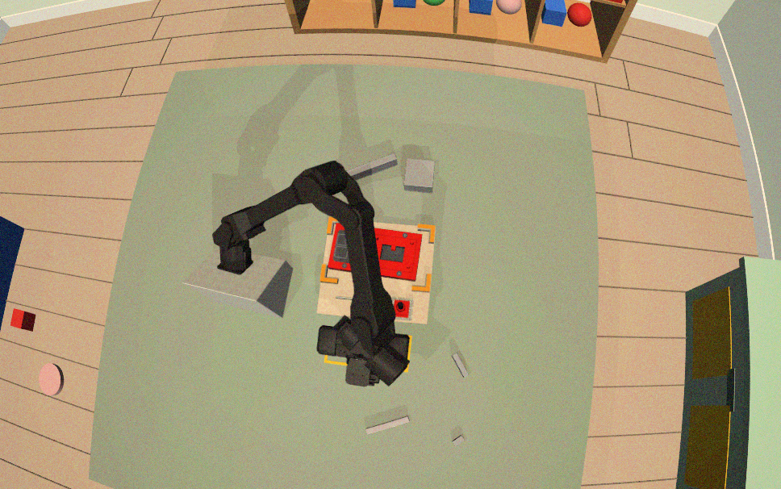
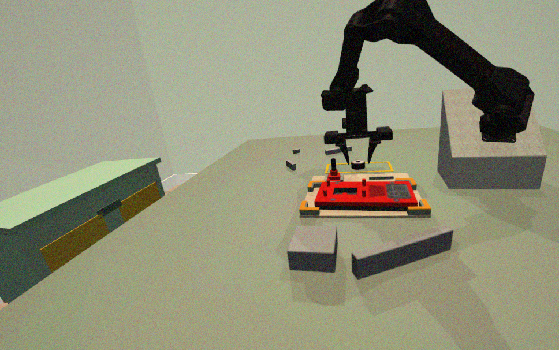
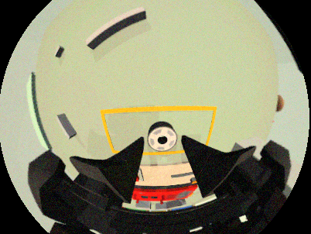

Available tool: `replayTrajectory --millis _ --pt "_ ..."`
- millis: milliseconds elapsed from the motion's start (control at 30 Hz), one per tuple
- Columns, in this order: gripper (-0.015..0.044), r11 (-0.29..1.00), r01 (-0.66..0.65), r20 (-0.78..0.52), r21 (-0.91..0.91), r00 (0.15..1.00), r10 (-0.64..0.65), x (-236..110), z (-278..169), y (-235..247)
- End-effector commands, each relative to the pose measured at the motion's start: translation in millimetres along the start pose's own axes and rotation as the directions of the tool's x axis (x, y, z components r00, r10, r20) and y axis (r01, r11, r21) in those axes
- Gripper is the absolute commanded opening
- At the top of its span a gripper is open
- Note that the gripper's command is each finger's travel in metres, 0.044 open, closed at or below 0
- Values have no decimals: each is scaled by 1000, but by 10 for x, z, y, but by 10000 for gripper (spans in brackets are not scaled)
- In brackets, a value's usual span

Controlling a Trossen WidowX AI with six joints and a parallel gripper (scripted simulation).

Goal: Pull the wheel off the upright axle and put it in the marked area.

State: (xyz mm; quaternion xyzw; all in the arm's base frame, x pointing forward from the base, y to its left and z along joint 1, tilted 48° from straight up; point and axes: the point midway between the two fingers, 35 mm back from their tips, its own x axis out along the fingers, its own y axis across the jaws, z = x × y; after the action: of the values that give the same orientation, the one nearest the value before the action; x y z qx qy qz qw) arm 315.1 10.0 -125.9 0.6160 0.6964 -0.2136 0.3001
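The dark wheel (image 2: 357,164) (image 3: 162,139) lies flat on the table inside the yellow marked rectangle (image 2: 381,162) (image 3: 155,111) (image 1: 331,362). My gripper (image 2: 358,159) (image 3: 162,139) (image 1: 369,369) is open and points straight down over the wheel, one finger on each side. In the wrist view a small gap shows between each fingertip and the wheel. The bare black axle (image 2: 332,162) (image 1: 399,306) stands upright on its red base at the corner of the board, a little to the side of the rectangle. In the overhead view the gripper hides the wheel.
The wooden board (image 2: 362,213) (image 1: 328,299) with the red fixture plate (image 2: 358,198) (image 1: 403,253) lies next to the rectangle. A grey cube (image 2: 312,247), a long grey bar (image 2: 402,251) and small grey bars (image 1: 387,424) (image 1: 459,364) lie around. The arm's grey pedestal (image 2: 486,160) stands at the right.
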Motion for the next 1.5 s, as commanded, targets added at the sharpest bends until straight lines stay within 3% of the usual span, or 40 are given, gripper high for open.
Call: replayTrajectory --millis 0,133,233,433,567,1467 --pt "300 1000 -7 7 -5 1000 7 -189 18 19" --pt "300 1000 -11 7 -1 1000 11 -555 16 5" --pt "300 1000 -11 7 -1 1000 11 -578 15 3" --pt "440 1000 -12 13 5 1000 12 -889 -172 -515" --pt "440 1000 -6 8 4 1000 6 -1026 -322 -820" --pt "440 1000 -6 8 4 1000 6 -1026 -322 -820"
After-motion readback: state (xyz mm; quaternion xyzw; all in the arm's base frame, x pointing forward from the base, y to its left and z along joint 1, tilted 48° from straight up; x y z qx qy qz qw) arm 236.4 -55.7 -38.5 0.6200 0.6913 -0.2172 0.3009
